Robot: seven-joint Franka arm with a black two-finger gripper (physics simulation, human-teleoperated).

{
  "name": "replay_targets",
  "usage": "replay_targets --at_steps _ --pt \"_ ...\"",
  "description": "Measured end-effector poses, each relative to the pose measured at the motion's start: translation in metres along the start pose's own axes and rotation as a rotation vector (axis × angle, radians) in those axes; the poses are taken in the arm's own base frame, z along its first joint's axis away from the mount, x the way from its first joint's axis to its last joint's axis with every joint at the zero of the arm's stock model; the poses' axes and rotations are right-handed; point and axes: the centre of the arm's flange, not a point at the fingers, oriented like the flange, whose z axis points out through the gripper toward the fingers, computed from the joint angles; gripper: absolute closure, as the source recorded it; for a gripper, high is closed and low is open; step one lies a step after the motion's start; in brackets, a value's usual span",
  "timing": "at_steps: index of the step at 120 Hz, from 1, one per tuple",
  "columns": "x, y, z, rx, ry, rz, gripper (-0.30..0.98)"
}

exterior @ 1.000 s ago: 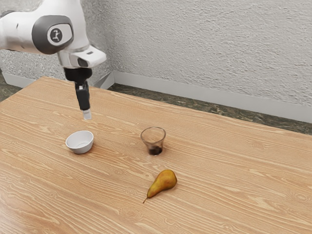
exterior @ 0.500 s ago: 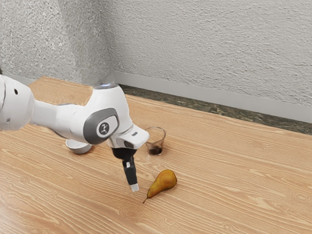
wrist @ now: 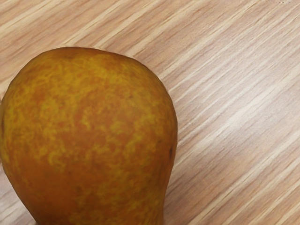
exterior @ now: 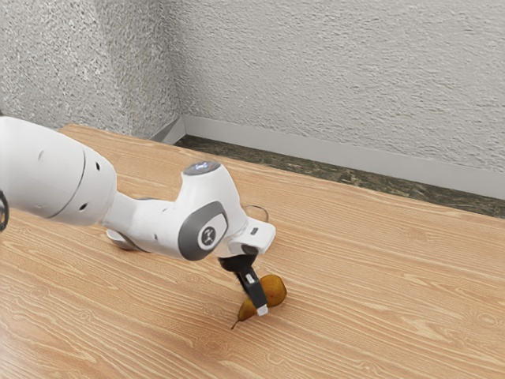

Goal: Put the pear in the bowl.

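Gripper: down at pear, can't tell if open or closed
Pear: on table, outside bowl
Bowl: partly hidden behind arm

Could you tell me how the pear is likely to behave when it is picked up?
The pear looks firm and solid, so it should probably keep its shape. Its rounded, tapering body lies on its side and may roll or swivel if nudged. Its smooth skin might be slightly slippery.
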Motion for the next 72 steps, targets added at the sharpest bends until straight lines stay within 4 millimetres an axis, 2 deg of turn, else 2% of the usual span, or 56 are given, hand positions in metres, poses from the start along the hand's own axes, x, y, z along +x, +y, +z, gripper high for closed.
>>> replay_targets --at_steps 12,37,44,58,72 --pt "0.009 -0.006 0.011 0.001 0.003 -0.025 0.00" --pt "0.007 -0.012 0.027 -0.003 -0.013 -0.085 0.01" --pt "0.007 -0.012 0.027 -0.003 -0.013 -0.097 0.09" --pt "0.006 -0.018 0.022 0.006 -0.006 -0.124 0.34" --pt "0.007 -0.019 0.014 0.016 0.004 -0.135 0.45"
